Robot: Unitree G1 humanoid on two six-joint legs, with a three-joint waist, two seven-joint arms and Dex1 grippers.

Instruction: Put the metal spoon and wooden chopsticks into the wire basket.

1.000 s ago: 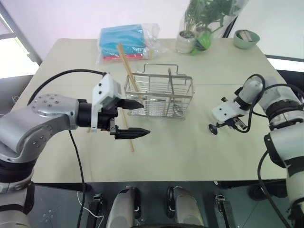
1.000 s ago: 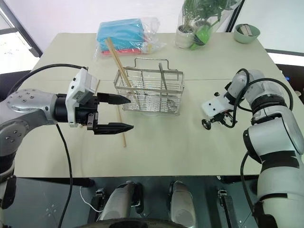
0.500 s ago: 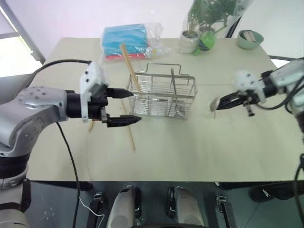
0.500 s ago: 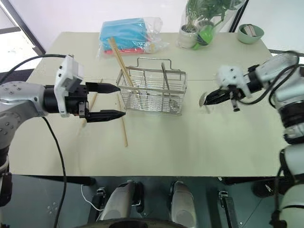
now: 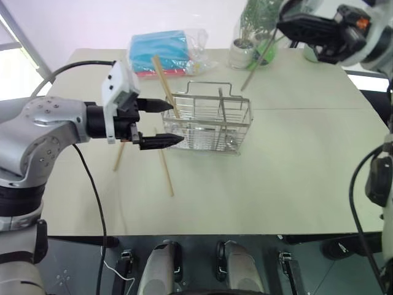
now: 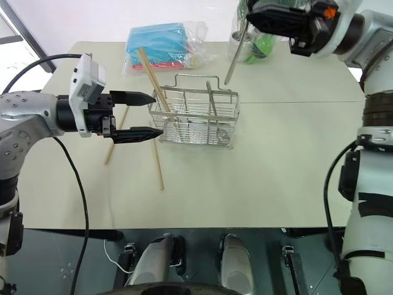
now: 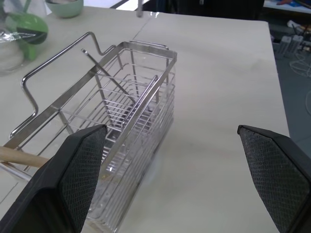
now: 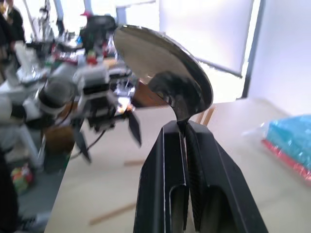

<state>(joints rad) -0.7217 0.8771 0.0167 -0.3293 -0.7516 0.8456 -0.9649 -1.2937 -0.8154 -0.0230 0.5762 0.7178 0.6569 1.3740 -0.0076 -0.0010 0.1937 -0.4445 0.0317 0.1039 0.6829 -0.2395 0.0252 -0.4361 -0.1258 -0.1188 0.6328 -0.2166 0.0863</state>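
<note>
a pale beige tabletop (image 5: pixel 295 184) fills the scene under bright window light, with a blue plastic-wrapped packet (image 5: pixel 161 50) at 11 o'clock, a potted plant (image 5: pixel 249 34) at 12 to 1 o'clock and a small green bowl (image 6: pixel 320 42) at its far right corner.

the wire basket (image 5: pixel 209 120) stands near the middle of the tabletop, its long side running left to right. two of the wooden chopsticks (image 5: pixel 164 85) lean in its left end, tops tilted toward 11 o'clock. a slim metal utensil (image 5: pixel 221 106) also stands in it; what it is cannot be told. two more chopsticks lie flat outside: one chopstick (image 5: pixel 166 171) at 7 o'clock of the basket, pointing roughly 12 to 6, and another chopstick (image 5: pixel 119 158) further left, partly under the left arm.

the left hand (image 5: pixel 161 123) hovers just beside the basket's left end, at its 9 o'clock, its black fingers spread wide and holding nothing.

the right hand (image 6: pixel 261 15) is high up at about 1 o'clock of the basket, fingers clamped together on the metal spoon (image 6: pixel 234 52). the right wrist view shows the bowl standing up from the fingertips; the handle hangs down-left toward the basket.

the move ahead, as i read it, turns on this: the basket lies toward 7 o'clock and below the right hand, so the spoon's long axis needs to come down into a compartment. the loose chopsticks are nearer the left hand.
</note>
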